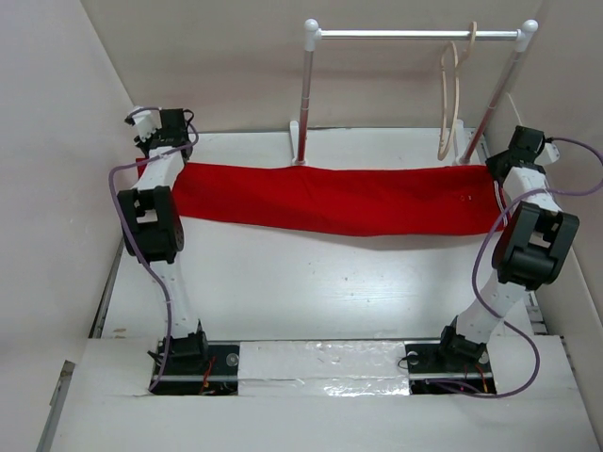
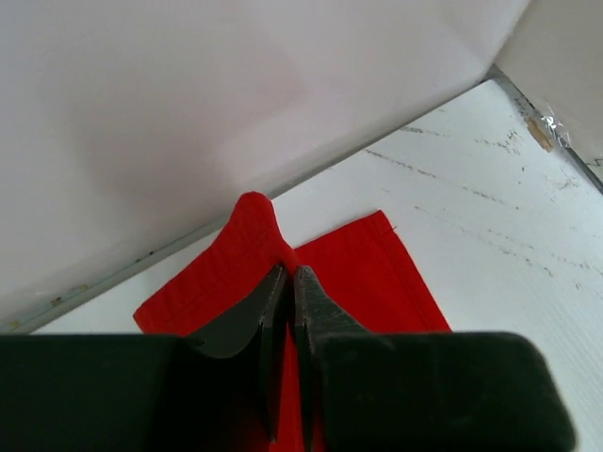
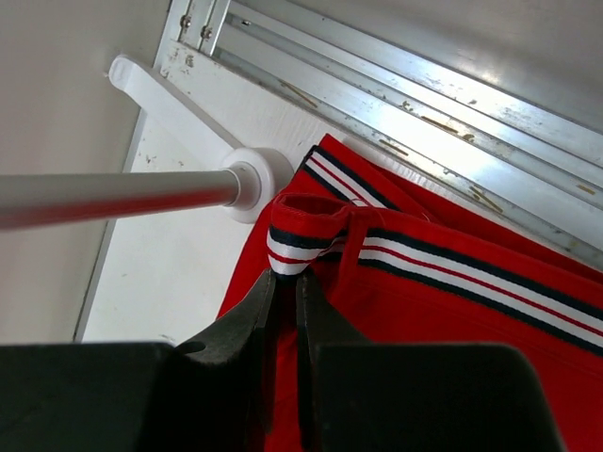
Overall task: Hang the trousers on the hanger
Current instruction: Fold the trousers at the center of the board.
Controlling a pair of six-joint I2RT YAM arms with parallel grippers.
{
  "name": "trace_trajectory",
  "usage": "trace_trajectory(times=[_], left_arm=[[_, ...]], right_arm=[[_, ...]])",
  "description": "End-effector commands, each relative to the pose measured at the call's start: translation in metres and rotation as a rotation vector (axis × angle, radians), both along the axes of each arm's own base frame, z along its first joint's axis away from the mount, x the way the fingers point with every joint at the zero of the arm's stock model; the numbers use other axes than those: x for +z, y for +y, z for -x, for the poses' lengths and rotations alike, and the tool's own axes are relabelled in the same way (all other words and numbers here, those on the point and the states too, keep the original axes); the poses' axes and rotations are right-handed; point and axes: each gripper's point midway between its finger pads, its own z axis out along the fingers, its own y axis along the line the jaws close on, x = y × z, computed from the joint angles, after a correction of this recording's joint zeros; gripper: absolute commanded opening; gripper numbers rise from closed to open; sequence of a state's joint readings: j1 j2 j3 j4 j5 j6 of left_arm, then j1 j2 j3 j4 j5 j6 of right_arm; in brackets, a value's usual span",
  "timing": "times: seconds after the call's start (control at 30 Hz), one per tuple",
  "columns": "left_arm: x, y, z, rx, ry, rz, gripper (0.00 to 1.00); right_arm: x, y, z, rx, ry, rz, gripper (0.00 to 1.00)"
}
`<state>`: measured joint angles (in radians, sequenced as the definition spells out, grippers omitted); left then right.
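The red trousers [image 1: 330, 200] hang stretched left to right between my two grippers, over the far part of the table. My left gripper [image 1: 151, 151] is shut on the trousers' left end, with red cloth pinched between its fingers in the left wrist view [image 2: 287, 275]. My right gripper [image 1: 490, 169] is shut on the striped waistband end [image 3: 301, 247] in the right wrist view [image 3: 285, 282]. The beige hanger [image 1: 452, 94] hangs by its hook from the silver bar at the back right, behind the trousers' right end.
The white-posted rack [image 1: 306, 94] with its silver bar [image 1: 415, 35] stands at the back. Its right post foot [image 3: 254, 184] lies close to the right gripper. Walls enclose the table [image 1: 311, 282] on the left, back and right.
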<state>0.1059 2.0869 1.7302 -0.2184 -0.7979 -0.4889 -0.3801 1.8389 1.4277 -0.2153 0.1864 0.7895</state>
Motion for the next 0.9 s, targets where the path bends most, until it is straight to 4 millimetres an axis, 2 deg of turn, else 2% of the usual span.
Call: trace_trajectory(times=[0.0, 0.07, 0.1, 0.13, 0.17, 0.2, 0.23, 0.27, 0.3, 0.33, 0.37, 0.4, 0.43, 0.47, 0.5, 0.53, 0.57, 0.6, 0.63, 0.67, 0.7, 0.73, 0.77, 0.8, 0.83, 0.87], left_arm=[[0.044, 0.008, -0.017, 0.023, -0.085, -0.102, 0.05], [0.038, 0.006, -0.026, -0.010, -0.069, -0.105, 0.18], [0.033, 0.004, -0.028, -0.029, -0.056, -0.092, 0.25], [0.031, 0.004, -0.030, -0.030, -0.051, -0.087, 0.38], [0.028, 0.003, -0.032, -0.035, -0.046, -0.081, 0.46], [0.025, 0.000, -0.033, -0.059, -0.034, -0.072, 0.55], [0.025, 0.000, -0.032, -0.061, -0.025, -0.071, 0.63], [0.028, -0.001, -0.028, -0.060, -0.026, -0.067, 0.64], [0.029, -0.003, -0.027, -0.068, -0.040, -0.054, 0.64], [0.031, -0.005, -0.023, -0.073, -0.054, -0.042, 0.64], [0.032, -0.009, -0.010, -0.081, -0.063, -0.025, 0.64], [0.033, -0.013, -0.005, -0.092, -0.082, -0.008, 0.64], [0.034, -0.020, -0.006, -0.110, -0.129, 0.030, 0.64], [0.031, -0.025, 0.008, -0.121, -0.133, 0.058, 0.64], [0.028, -0.033, 0.011, -0.148, -0.146, 0.096, 0.63], [0.025, -0.038, 0.015, -0.147, -0.166, 0.131, 0.62], [0.017, -0.043, 0.029, -0.154, -0.156, 0.160, 0.61], [0.013, -0.047, 0.035, -0.158, -0.157, 0.183, 0.61], [0.004, -0.052, 0.041, -0.165, -0.141, 0.216, 0.61], [-0.007, -0.057, 0.054, -0.157, -0.129, 0.249, 0.61], [-0.013, -0.060, 0.060, -0.158, -0.124, 0.267, 0.61], [-0.021, -0.064, 0.067, -0.159, -0.105, 0.292, 0.61], [-0.028, -0.067, 0.077, -0.144, -0.097, 0.319, 0.62], [-0.031, -0.070, 0.081, -0.147, -0.091, 0.333, 0.62], [-0.035, -0.075, 0.085, -0.157, -0.079, 0.359, 0.63], [-0.039, -0.078, 0.091, -0.155, -0.071, 0.378, 0.63]], right_arm=[[0.059, -0.026, -0.032, -0.024, -0.180, 0.089, 0.00], [0.049, -0.022, -0.042, 0.006, -0.180, 0.057, 0.02], [0.049, -0.020, -0.046, 0.021, -0.187, 0.048, 0.08], [0.053, -0.012, -0.053, 0.050, -0.201, 0.039, 0.13], [0.053, -0.010, -0.056, 0.062, -0.205, 0.030, 0.19], [0.055, -0.007, -0.058, 0.083, -0.213, 0.022, 0.36], [0.057, 0.000, -0.060, 0.116, -0.225, 0.004, 0.44], [0.061, 0.003, -0.060, 0.128, -0.240, 0.002, 0.51], [0.075, 0.006, -0.057, 0.139, -0.271, 0.010, 0.67], [0.082, 0.014, -0.056, 0.175, -0.297, 0.002, 0.74], [0.078, 0.019, -0.051, 0.187, -0.297, -0.005, 0.79], [0.097, 0.024, -0.042, 0.198, -0.329, 0.007, 0.84], [0.101, 0.029, -0.035, 0.206, -0.336, 0.006, 0.86], [0.095, 0.039, -0.030, 0.223, -0.351, 0.009, 0.86], [0.097, 0.043, -0.023, 0.229, -0.360, 0.013, 0.93], [0.115, 0.057, -0.013, 0.254, -0.396, 0.034, 0.94], [0.115, 0.073, -0.009, 0.286, -0.398, 0.040, 0.98], [0.096, 0.084, 0.002, 0.314, -0.353, 0.040, 0.99], [0.106, 0.095, 0.013, 0.330, -0.369, 0.058, 0.98], [0.105, 0.113, 0.018, 0.365, -0.371, 0.065, 0.94], [0.077, 0.124, 0.032, 0.379, -0.319, 0.049, 0.79], [0.071, 0.135, 0.040, 0.404, -0.318, 0.049, 0.64], [0.084, 0.146, 0.051, 0.431, -0.371, 0.072, 0.44], [0.077, 0.162, 0.060, 0.465, -0.367, 0.070, 0.12], [0.049, 0.172, 0.075, 0.486, -0.322, 0.053, 0.05], [0.054, 0.179, 0.085, 0.500, -0.350, 0.068, 0.00]])
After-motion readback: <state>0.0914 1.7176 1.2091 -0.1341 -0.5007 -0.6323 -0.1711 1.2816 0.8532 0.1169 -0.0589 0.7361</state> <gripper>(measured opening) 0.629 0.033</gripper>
